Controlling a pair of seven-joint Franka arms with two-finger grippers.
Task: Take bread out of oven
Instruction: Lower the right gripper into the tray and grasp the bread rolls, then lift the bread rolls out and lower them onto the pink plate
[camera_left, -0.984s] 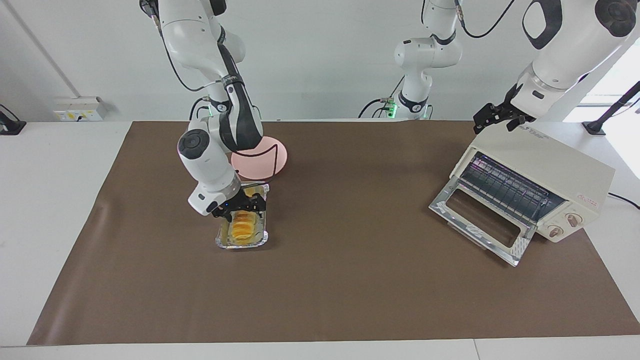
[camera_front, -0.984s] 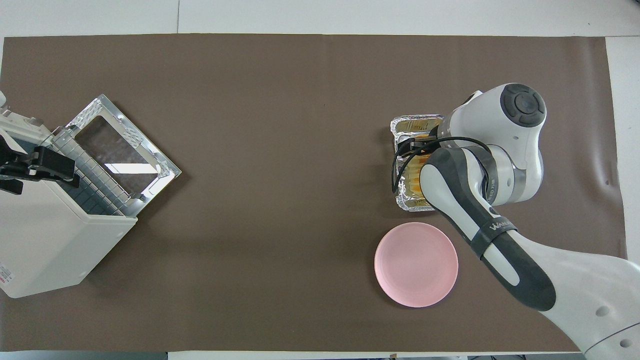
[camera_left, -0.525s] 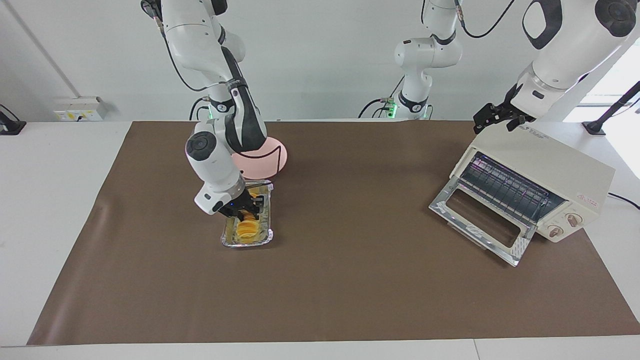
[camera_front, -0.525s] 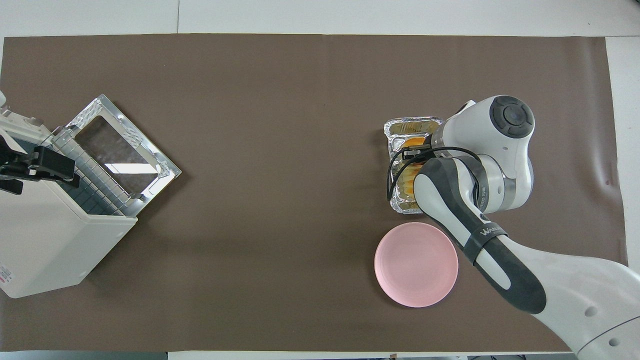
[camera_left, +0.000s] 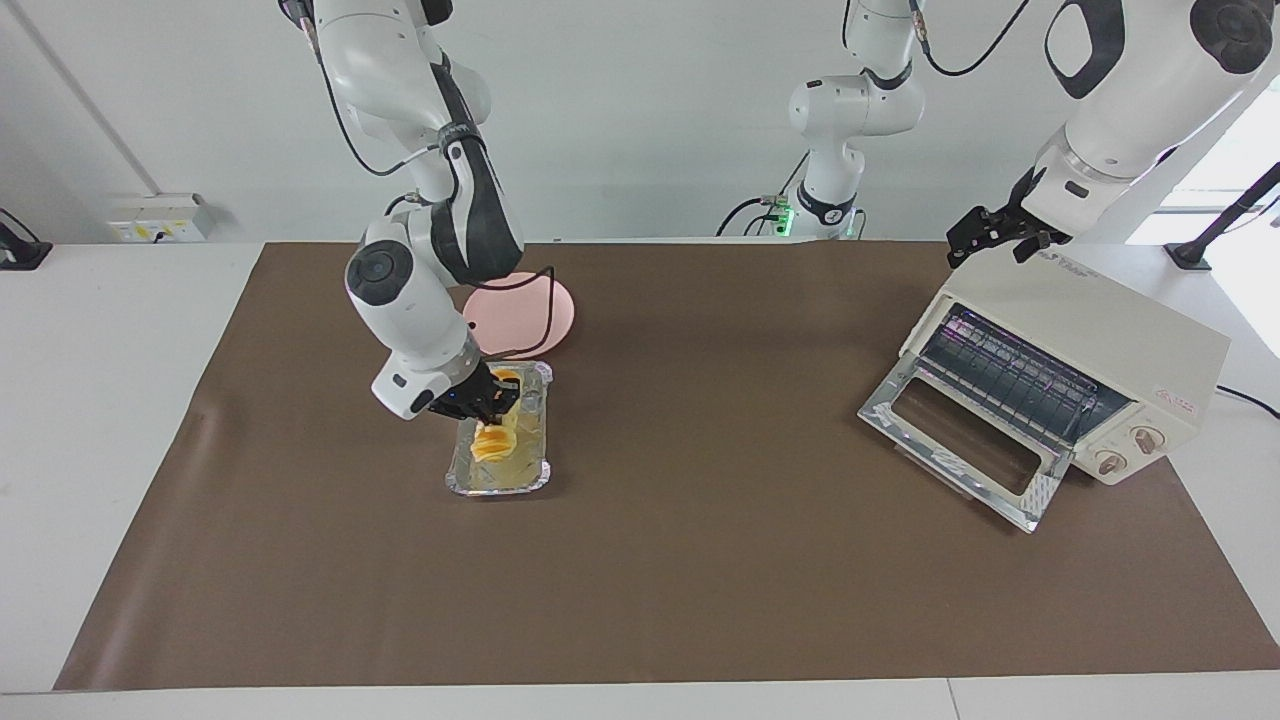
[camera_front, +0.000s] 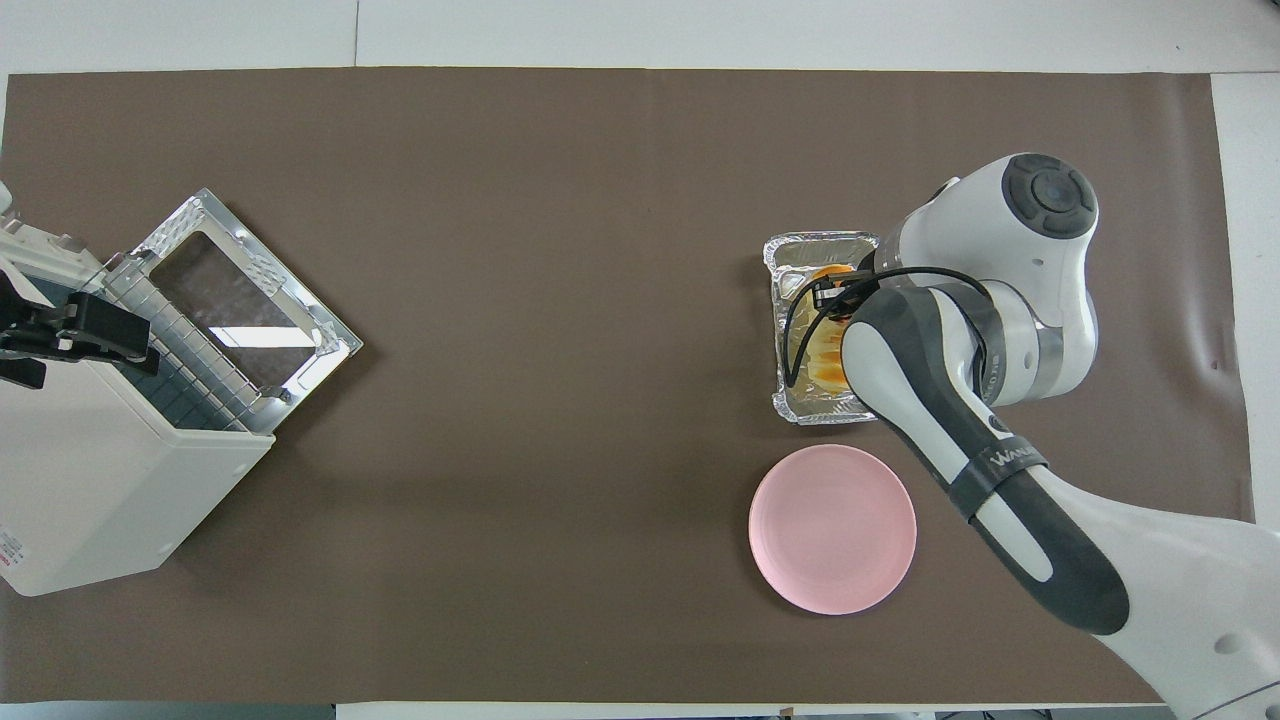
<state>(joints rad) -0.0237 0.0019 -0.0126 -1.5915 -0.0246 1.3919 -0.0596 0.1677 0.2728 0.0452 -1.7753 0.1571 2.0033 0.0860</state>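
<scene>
The bread (camera_left: 489, 443) is a small golden ridged loaf held just above a crinkled foil tray (camera_left: 500, 481) on the brown mat, toward the right arm's end of the table. My right gripper (camera_left: 495, 405) is shut on the bread and is lifting it from the tray. From overhead, the right gripper (camera_front: 835, 295) and its wrist cover much of the bread (camera_front: 815, 352) and tray (camera_front: 815, 248). The cream-white oven (camera_left: 1090, 330) stands at the left arm's end with its glass door (camera_left: 960, 440) folded down and its rack bare. My left gripper (camera_left: 990, 238) waits open over the oven's top.
A round pink plate (camera_left: 548, 310) lies beside the tray, nearer to the robots, and is also seen from overhead (camera_front: 832, 528). The oven (camera_front: 90, 480) stands at an angle, its open door (camera_front: 245, 290) pointing toward the mat's middle. The brown mat (camera_left: 700, 560) covers the table.
My right gripper has closed on the bread and lifted it from the tray, and its wrist has swung. The tray has shifted and turned slightly. The left arm has stayed still.
</scene>
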